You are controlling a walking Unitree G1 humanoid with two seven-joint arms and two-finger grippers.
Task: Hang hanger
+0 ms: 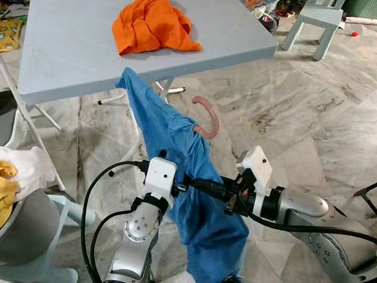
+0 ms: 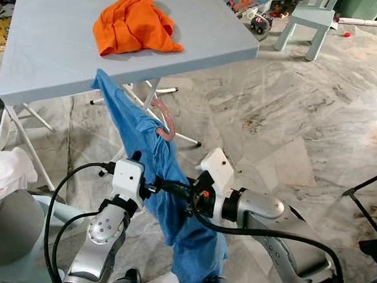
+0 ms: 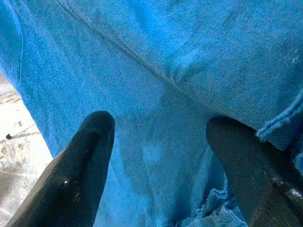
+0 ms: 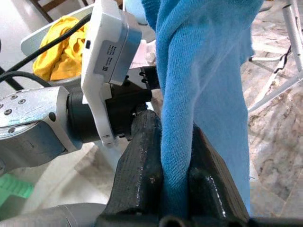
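Two tools at one blue garment below the tabletop's near edge

A blue garment (image 1: 178,181) was seen draped on a pink hanger (image 1: 207,117), whose hook curved up just beside the cloth, below and in front of the near edge of the grey tabletop (image 1: 72,52). The top end of the garment touched that near edge, and the rest hung down toward the marble floor (image 1: 290,121). The right tool (image 4: 176,156) was closed on a fold of the blue garment, the cloth being pinched between its two black fingers (image 4: 139,165). The left tool (image 3: 158,156) was held against the same cloth with its fingers (image 3: 80,170) spread apart, nothing being gripped between them. An orange cloth (image 1: 151,22) was left crumpled near the far middle of the tabletop. A basket (image 1: 16,225) with yellow and white laundry was placed on a small pale chair beyond the tabletop's left edge, and another small pale chair (image 1: 321,9) stood past its far right corner.
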